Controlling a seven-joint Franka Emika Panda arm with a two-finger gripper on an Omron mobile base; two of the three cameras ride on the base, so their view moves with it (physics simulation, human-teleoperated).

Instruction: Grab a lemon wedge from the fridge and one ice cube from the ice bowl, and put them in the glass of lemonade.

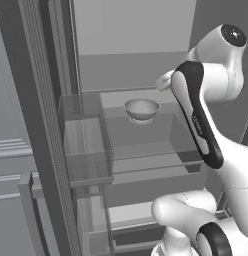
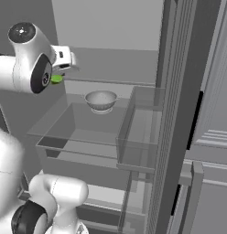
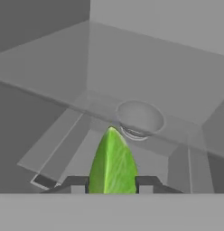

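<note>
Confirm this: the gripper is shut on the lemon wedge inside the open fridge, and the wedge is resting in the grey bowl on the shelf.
Not quite. The gripper is shut on the lemon wedge inside the fridge, but the wedge is not in the bowl. The hand view shows it clamped between the fingertips, apart from the bowl; the right base view shows it above the shelf.

I've got the lemon wedge [image 3: 113, 162] sitting between the gripper [image 3: 112, 184] fingertips, inside the fridge [image 1: 41, 125]. Bowl [image 1: 142, 109] sits on the shelf [image 1: 146, 150] ahead of the wedge, twd the back wall. Door bin [image 1: 85, 145] lies left of bowl in left base view, right of it in right base view.
</note>
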